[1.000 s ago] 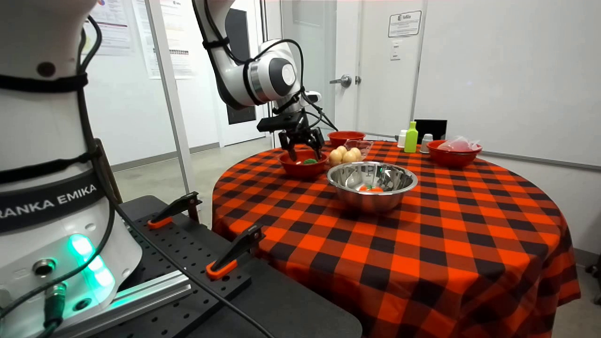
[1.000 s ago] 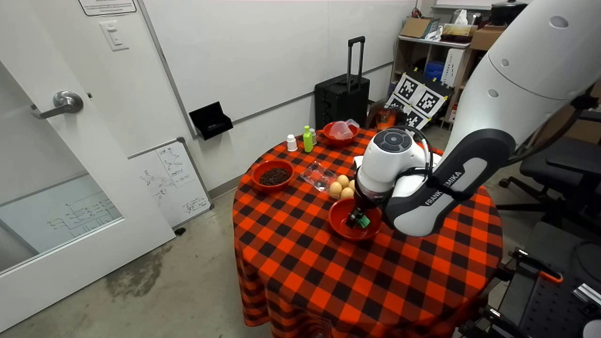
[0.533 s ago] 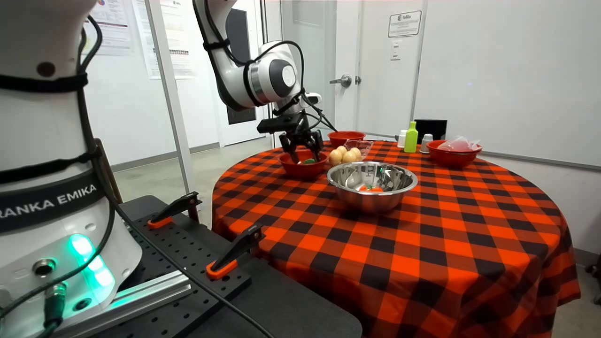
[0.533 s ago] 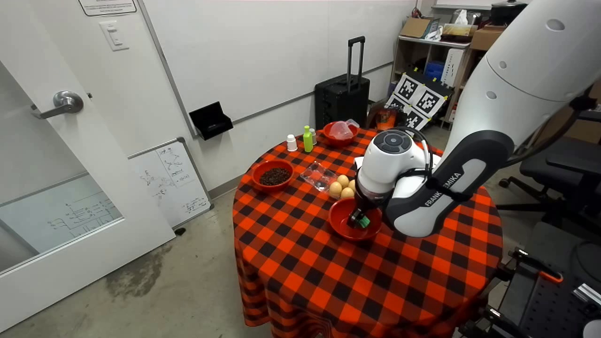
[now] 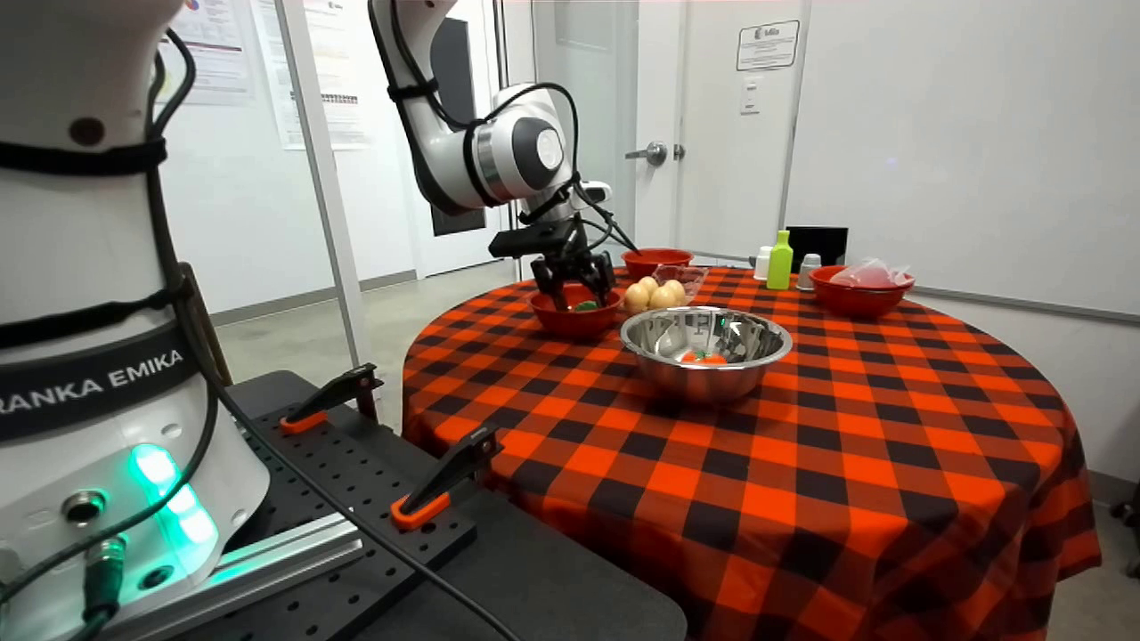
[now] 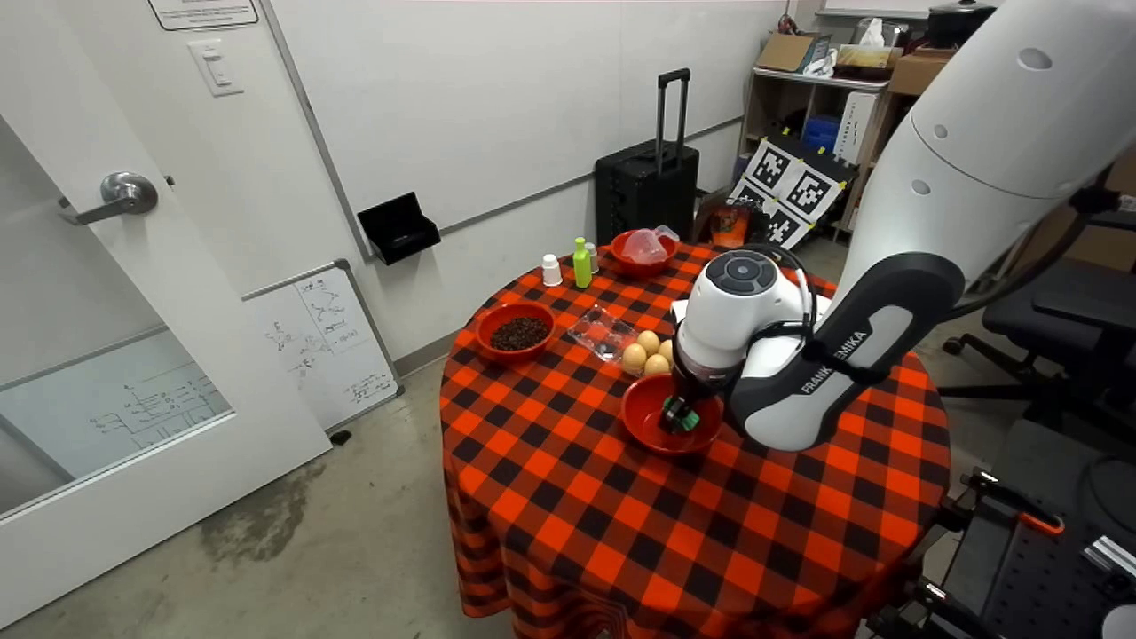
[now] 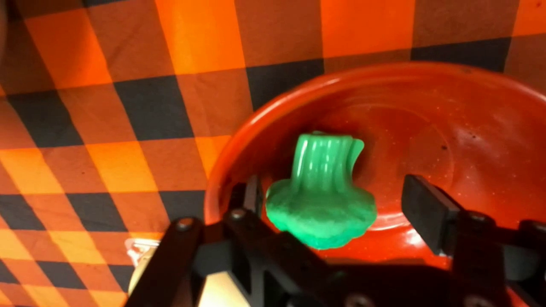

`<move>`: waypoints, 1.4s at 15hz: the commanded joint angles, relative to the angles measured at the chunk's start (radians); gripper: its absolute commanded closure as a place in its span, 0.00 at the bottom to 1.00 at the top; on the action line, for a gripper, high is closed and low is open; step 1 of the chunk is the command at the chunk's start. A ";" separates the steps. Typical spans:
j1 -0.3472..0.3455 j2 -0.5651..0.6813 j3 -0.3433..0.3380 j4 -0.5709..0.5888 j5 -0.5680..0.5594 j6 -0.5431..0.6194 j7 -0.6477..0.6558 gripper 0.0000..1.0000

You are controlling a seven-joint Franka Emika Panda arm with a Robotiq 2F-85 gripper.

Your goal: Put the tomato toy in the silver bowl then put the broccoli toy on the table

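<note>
"Found at which step?"
"Second, apparently — fetching broccoli toy (image 7: 320,198) lying between spread jaws of end effector (image 7: 335,200), inside red bowl (image 7: 482,128)."
"Called for next?"
"Closing, probably — then lifting clear, placing on table (image 5: 846,481)."

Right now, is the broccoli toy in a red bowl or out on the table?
In a red bowl: the wrist view shows the broccoli toy lying inside, with the open gripper straddling it.
</note>
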 commanded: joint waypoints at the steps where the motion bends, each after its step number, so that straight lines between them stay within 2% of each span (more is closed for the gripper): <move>1: -0.007 0.029 0.005 0.033 0.013 -0.023 0.004 0.15; 3: -0.012 0.038 0.010 0.039 0.015 -0.024 0.001 0.15; 4: -0.014 0.043 0.012 0.044 0.016 -0.024 0.000 0.25; 5: -0.017 0.047 0.014 0.048 0.017 -0.024 -0.001 0.42; 12: -0.018 0.055 0.010 0.059 0.020 -0.023 0.000 0.95; 17: 0.005 0.037 -0.008 0.049 0.013 -0.015 0.009 0.93; 21: 0.057 -0.011 -0.050 0.014 -0.001 0.003 0.021 0.93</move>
